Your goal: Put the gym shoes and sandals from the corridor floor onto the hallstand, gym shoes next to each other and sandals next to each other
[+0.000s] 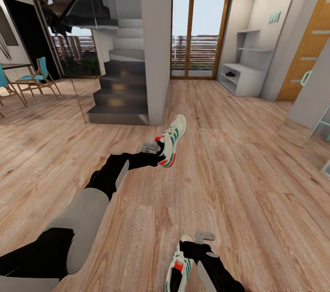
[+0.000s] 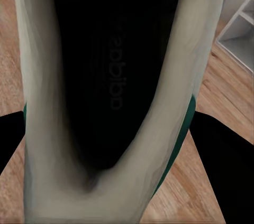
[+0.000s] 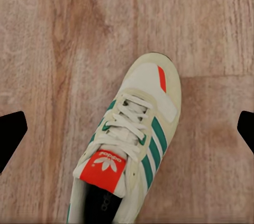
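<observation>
A: Which step is this?

B: Carrying 1 shoe (image 1: 171, 140): the left end effector (image 1: 158, 151) is clamped on its heel, held up mid-corridor. The 2nd shoe (image 1: 179, 270) lies on the near floor (image 1: 256, 182), beside the right end effector (image 1: 192, 248), whose fingers (image 3: 11, 134) are spread and empty.

A: Next?

B: I'd judge a grasp there, then the far-right rack (image 1: 243, 79).

A: The views?

B: The left wrist view looks into the shoe's dark inside; the right wrist view shows the laces.

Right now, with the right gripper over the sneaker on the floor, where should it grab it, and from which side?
Probably from above, pinching the sneaker across its collar near the heel: it sits sole-down with the opening facing up, and the open right gripper straddles it, one finger on each side.
</observation>
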Motion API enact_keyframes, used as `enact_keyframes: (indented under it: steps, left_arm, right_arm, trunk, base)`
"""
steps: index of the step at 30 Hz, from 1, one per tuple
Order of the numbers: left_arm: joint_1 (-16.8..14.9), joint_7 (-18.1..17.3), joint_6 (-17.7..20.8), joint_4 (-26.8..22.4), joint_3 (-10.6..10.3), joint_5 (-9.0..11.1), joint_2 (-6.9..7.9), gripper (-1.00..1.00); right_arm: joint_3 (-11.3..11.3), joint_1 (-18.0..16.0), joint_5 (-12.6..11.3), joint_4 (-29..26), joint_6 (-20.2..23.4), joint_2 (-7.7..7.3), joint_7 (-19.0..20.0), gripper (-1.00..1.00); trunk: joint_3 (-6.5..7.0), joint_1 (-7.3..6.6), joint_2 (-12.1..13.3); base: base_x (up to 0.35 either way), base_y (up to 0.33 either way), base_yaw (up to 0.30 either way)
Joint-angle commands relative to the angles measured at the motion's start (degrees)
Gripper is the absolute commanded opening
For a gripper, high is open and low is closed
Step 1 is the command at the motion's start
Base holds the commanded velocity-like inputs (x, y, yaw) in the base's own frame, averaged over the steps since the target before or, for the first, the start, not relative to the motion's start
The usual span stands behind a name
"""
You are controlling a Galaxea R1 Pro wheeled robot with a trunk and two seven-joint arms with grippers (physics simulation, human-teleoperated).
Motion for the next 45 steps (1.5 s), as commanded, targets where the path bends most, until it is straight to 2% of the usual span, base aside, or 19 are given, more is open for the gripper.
enact_keyframes:
  steps: [1, 29, 32, 33, 35, 36, 37, 42, 45]
  left_arm:
    - [-0.03, -0.31, 0.18, -0.12, 0.15, -0.45, -0.03, -1.00]
    - [-0.03, -0.33, 0.19, -0.05, 0.15, -0.46, 0.05, -1.00]
    - [-0.03, -0.29, 0.19, -0.04, 0.15, -0.47, 0.07, -1.00]
    - [-0.03, -0.21, 0.14, -0.04, 0.15, -0.47, 0.07, -1.00]
    - [-0.03, -0.16, 0.14, -0.04, 0.15, -0.47, 0.07, -1.00]
    - [-0.03, -0.03, 0.14, 0.02, 0.18, -0.46, 0.07, -1.00]
    - [-0.03, 0.01, 0.13, 0.03, 0.20, -0.46, 0.07, -1.00]
    - [-0.03, 0.16, 0.06, 0.04, 0.28, -0.47, 0.07, -1.00]
    - [-0.03, 0.18, 0.08, 0.05, 0.33, -0.47, 0.07, -1.00]
  right_arm:
    - [0.15, -0.01, -0.59, -0.10, 0.23, 0.00, -0.46, 1.00]
    - [0.08, 0.01, -0.59, -0.39, 0.18, 0.00, -0.45, 1.00]
    - [0.07, -0.01, -0.59, -0.42, -0.83, 0.00, -0.46, 1.00]
    - [0.14, -0.01, -0.64, -0.46, -3.09, 0.00, -0.55, 1.00]
    - [0.20, -0.01, -0.68, -0.58, -4.72, 0.00, -0.65, 1.00]
    - [0.22, -0.01, -6.04, -0.40, -5.79, 0.00, -0.71, 1.00]
    - [0.29, -0.01, -9.46, -0.38, -5.85, 0.00, -0.72, 1.00]
    - [0.57, -0.01, -18.45, -0.34, -5.94, 0.00, -1.07, 1.00]
    - [0.64, -0.01, -20.10, -0.34, -5.95, 0.00, -1.92, 1.00]
  trunk:
    - [-0.28, 0.01, -0.04]
    - [-8.37, 0.73, -0.42]
    - [-9.05, 0.81, -0.46]
    - [-9.05, 0.81, -0.46]
    - [-9.05, 0.81, -0.46]
    - [-9.05, 0.81, -0.46]
    - [-9.05, 0.81, -0.46]
    - [-9.05, 0.81, -0.46]
    - [-9.05, 0.81, -0.46]
  base:
    - [0.000, 0.000, 0.000]
    - [0.000, 0.000, 0.061]
    - [0.000, 0.000, 0.000]
    - [0.000, 0.000, 0.000]
    - [0.000, 0.000, 0.000]
    - [0.000, 0.000, 0.000]
    - [0.000, 0.000, 0.000]
    - [0.000, 0.000, 0.000]
    - [0.000, 0.000, 0.000]
